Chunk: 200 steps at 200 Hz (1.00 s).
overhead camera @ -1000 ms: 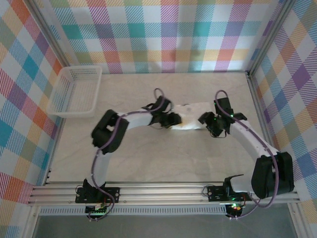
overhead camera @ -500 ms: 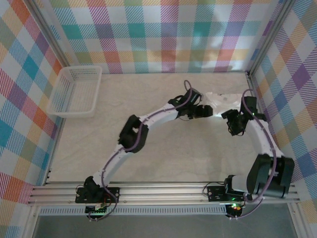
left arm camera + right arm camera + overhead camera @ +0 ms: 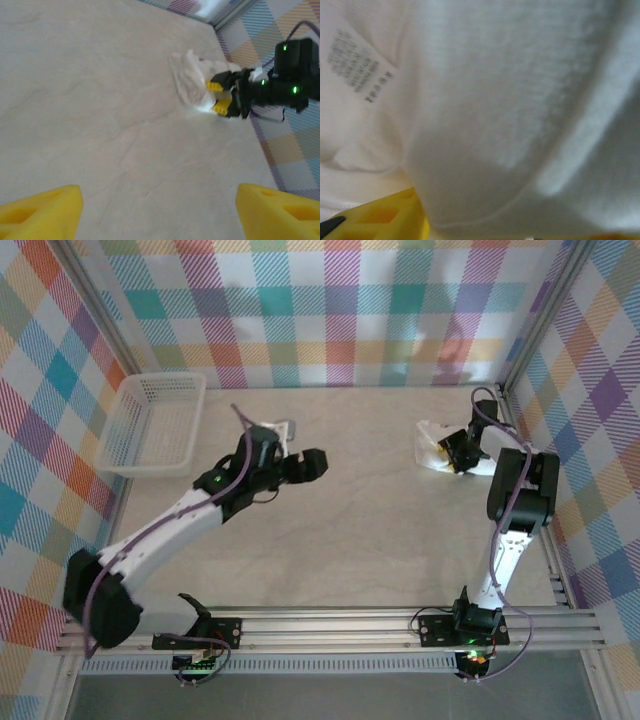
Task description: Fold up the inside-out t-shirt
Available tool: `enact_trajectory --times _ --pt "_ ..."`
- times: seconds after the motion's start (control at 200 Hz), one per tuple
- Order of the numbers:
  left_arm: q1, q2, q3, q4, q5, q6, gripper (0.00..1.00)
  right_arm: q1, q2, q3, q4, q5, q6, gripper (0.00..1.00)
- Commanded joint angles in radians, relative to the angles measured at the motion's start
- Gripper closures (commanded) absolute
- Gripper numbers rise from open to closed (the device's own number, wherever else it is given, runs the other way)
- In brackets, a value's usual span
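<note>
**A:** Start from the overhead view. Where's the shirt?

**B:** The inside-out t-shirt is a folded bundle right at the tips of the right gripper. It is well apart from the left gripper, which hangs over bare table. The mesh basket sits off to the left gripper's outer side, well apart from it.

**A:** Why there?

**B:** I'd judge the right arm is working the bundle alone while the left one stands clear. The shirt is already folded small, and the cloth only needs placing and tidying.

**A:** And the left wrist camera?

**B:** Its own yellow fingertips stand wide apart with nothing between them. Ahead and to their right is the bundle, with the right gripper's yellow pads against its near edge and a gap between them. From overhead that contact is a dark smudge. This low angle shows the pads meeting the cloth.

**A:** Is the right one gripping?

**B:** I cannot tell. The jaws stand partly apart, and whether cloth is pinched between them isn't visible.

**A:** Right wrist camera?

**B:** White cloth hangs close to the lens, draped over one yellow finger below. A printed label lies above and left of that finger. This view gives the weave, a stitched hem and the label's print, all too fine for the overhead. The overhead gives the bundle's outline, which is lost this close.
</note>
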Motion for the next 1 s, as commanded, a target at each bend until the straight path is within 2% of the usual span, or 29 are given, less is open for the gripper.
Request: enact_trajectory --times 0.0,0.2,0.285,0.39,0.45,0.52,0.62,0.67,0.725,0.785,0.845,0.915,0.995 --pt "0.002 -0.113 -0.118 -0.139 -0.144 0.009 0.22 -0.007 0.121 0.167 -0.048 0.064 -0.057 0.47" --pt "0.006 -0.35 -0.294 -0.18 -0.322 -0.052 0.19 -0.007 0.374 0.582 -0.176 0.082 -0.127 0.46" --pt "0.006 -0.422 -0.346 -0.183 -0.404 -0.073 0.03 -0.007 0.496 0.802 -0.249 0.101 -0.188 0.44" --pt "0.006 -0.478 -0.376 -0.192 -0.471 -0.054 0.0 -0.009 0.612 1.063 -0.363 0.102 -0.251 0.42" --pt "0.006 -0.496 -0.388 -0.187 -0.508 -0.021 0.0 -0.009 0.62 1.124 -0.391 0.089 -0.279 0.41" --pt "0.007 -0.509 -0.406 -0.183 -0.569 0.024 0.0 -0.009 0.565 1.103 -0.395 0.062 -0.312 0.4" --pt "0.008 -0.534 -0.438 -0.187 -0.717 0.075 0.0 -0.008 0.387 0.922 -0.413 -0.045 -0.348 0.37" --pt "0.009 -0.559 -0.474 -0.143 -0.772 0.144 0.0 -0.002 0.232 0.695 -0.332 -0.158 -0.375 0.37" --pt "0.015 -0.596 -0.519 -0.075 -0.832 0.223 0.0 0.014 0.018 0.369 -0.154 -0.194 -0.4 0.35" --pt "0.037 -0.632 -0.585 0.054 -0.877 0.319 0.0 0.029 -0.219 0.048 0.02 -0.149 -0.425 0.28" --pt "0.079 -0.651 -0.656 0.19 -0.891 0.419 0.0 0.038 -0.417 -0.179 0.094 -0.074 -0.436 0.2" --pt "0.148 -0.638 -0.711 0.293 -0.866 0.49 0.0 0.046 -0.612 -0.401 0.178 -0.027 -0.459 0.1" --pt "0.246 -0.571 -0.743 0.396 -0.803 0.516 0.0 0.084 -0.8 -0.658 0.347 0.099 -0.502 0.01"
